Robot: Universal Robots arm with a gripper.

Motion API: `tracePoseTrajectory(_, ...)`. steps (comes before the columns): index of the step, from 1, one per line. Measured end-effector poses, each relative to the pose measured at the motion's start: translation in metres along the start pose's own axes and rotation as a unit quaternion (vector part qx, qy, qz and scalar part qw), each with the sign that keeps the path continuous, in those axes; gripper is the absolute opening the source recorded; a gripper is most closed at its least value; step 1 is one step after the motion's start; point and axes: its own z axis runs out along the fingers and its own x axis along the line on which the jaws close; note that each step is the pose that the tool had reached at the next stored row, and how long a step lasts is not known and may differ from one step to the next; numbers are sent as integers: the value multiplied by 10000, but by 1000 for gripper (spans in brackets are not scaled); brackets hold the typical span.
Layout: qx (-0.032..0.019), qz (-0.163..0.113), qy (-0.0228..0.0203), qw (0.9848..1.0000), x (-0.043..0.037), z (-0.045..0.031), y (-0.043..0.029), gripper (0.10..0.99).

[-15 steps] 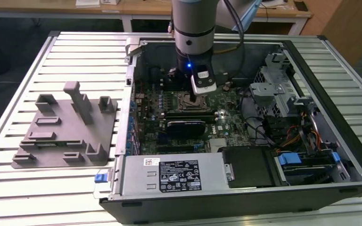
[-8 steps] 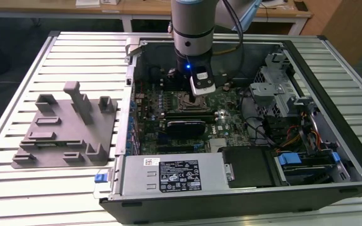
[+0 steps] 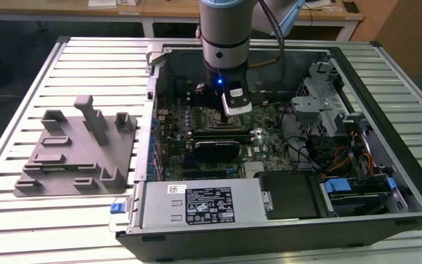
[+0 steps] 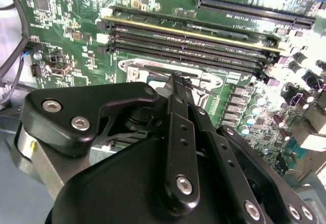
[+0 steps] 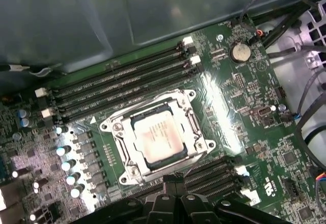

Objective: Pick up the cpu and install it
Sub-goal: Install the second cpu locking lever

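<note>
The gripper [image 4: 175, 79] hovers just above the socket [image 5: 119, 132], fingers together and empty. The cpu [image 5: 158, 138] lies within the socket frame. Risk: an unlatched chip could shift or tilt if nudged, bending contacts.

slatted metal table [image 3: 20, 82], wooden desk [image 3: 167, 11] behind

An open computer case [image 3: 284, 220] lies on the slatted counter [image 3: 57, 220]; at its 9 o'clock sits a grey holder tray [image 3: 75, 159].
</note>
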Motion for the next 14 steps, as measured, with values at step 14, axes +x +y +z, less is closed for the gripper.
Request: tracePoseTrajectory(14, -7, 1, 3, 10000, 31, 51, -64, 106)
